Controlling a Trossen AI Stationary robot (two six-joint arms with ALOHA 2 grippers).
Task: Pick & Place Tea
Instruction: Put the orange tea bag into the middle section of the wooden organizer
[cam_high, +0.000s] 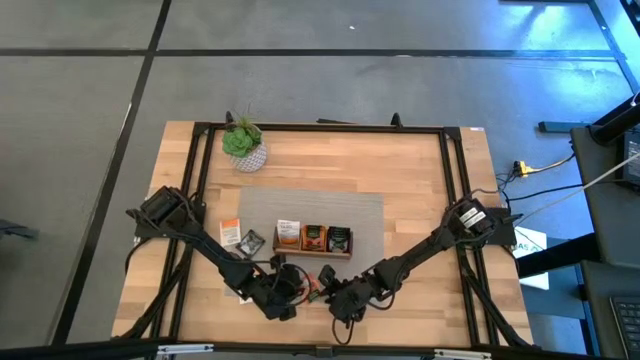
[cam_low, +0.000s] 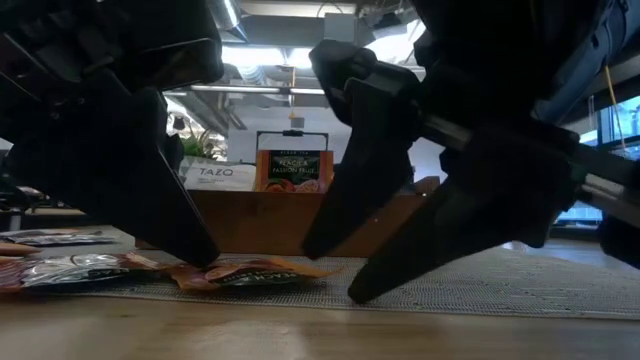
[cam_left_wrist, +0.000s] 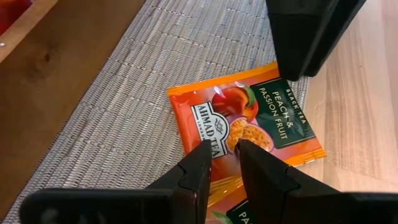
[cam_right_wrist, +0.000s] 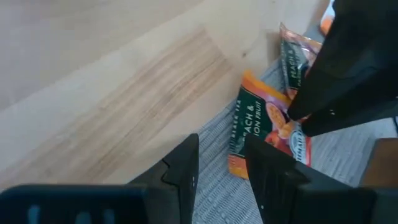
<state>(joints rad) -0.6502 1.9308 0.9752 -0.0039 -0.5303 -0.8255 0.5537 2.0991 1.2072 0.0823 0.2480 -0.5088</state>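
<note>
An orange peach-and-passion-fruit tea sachet (cam_left_wrist: 261, 115) (cam_right_wrist: 261, 124) lies flat on the near edge of the grey mat (cam_left_wrist: 124, 124), one corner over bare wood. A second such sachet (cam_left_wrist: 227, 208) lies beside it, partly under my left fingers. My left gripper (cam_left_wrist: 225, 148) (cam_high: 290, 290) stands over the first sachet, open by a narrow gap. My right gripper (cam_right_wrist: 222, 146) (cam_high: 335, 295) is open just to the right of it, above the table, with one finger (cam_left_wrist: 305, 37) close to the sachet's far edge. The wooden tray (cam_high: 313, 255) holds upright sachets. My left gripper comes down slanting from the table's left onto the first sachet. Its fingertips (cam_left_wrist: 202, 152) are at the printed top face near the middle (cam_left_wrist: 217, 127), one on either side of the logo, with nothing pinched between them. The sachet stays flat on the mat. Whether the tips press on it or hover, I cannot tell.
Two loose sachets (cam_high: 231, 231) (cam_high: 251, 242) lie at the mat's left edge, one of them on the mat, seen as silvery packets (cam_low: 70, 270) in the low view. A small plant in a white pot (cam_high: 243, 145) stands at the far left. The two grippers crowd each other at the near edge; bare wood shows to the right.
</note>
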